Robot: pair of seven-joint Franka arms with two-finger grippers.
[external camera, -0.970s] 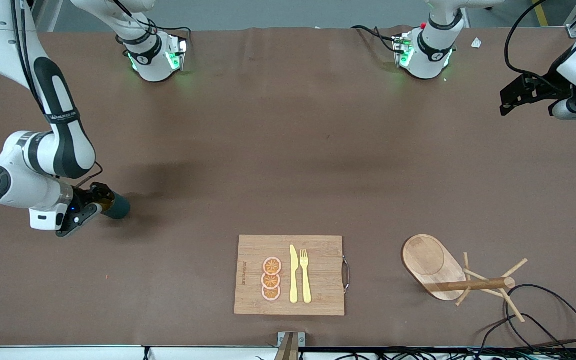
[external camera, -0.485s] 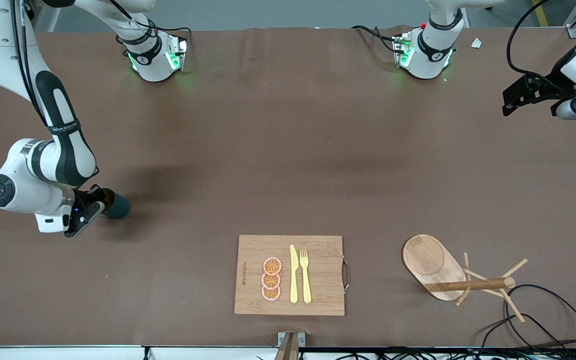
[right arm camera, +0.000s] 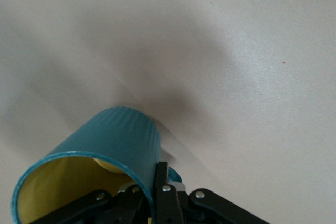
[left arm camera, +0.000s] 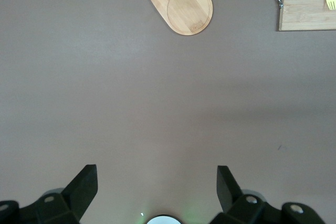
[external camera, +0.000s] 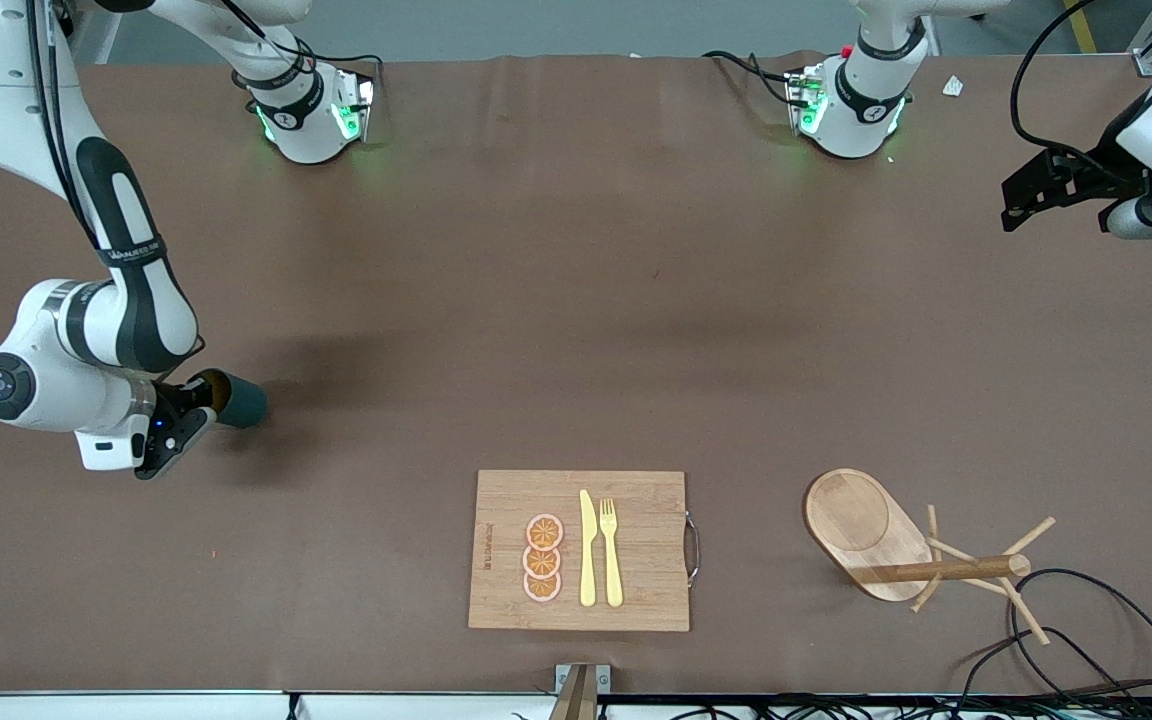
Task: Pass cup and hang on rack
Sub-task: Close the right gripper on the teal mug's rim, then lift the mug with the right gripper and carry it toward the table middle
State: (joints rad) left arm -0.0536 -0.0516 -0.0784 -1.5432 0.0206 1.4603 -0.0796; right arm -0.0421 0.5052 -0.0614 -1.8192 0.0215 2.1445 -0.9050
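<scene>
Front view, lower left of frame: right gripper (external camera: 198,405) pinches the cup (external camera: 239,400) by its rim, one finger inside and one outside; the cup is tilted, its closed end pointing toward the frame's centre. Right wrist view confirms this: cup (right arm camera: 92,169) at lower left of that picture, teal ribbed wall, yellowish inside, fingers (right arm camera: 160,192) pressed on the wall at the rim. Whether the cup touches the table (external camera: 576,300) cannot be told.

Left gripper (external camera: 1021,195) sits at the upper right edge of the front view, over the table's end, arm waiting. Left wrist view: its two fingers (left arm camera: 84,187) are spread wide, nothing between them.

Rack (external camera: 871,535) in the lower right of the front view, oval base on the table. In the left wrist view the rack's base (left arm camera: 181,6) appears at top centre.

Cutting board (external camera: 636,590) at bottom centre, carrying three orange slices (external camera: 543,558), a yellow knife (external camera: 587,548) and a yellow fork (external camera: 611,552). Black cable (external camera: 1086,620) loops just beside the rack at the lower right corner.
</scene>
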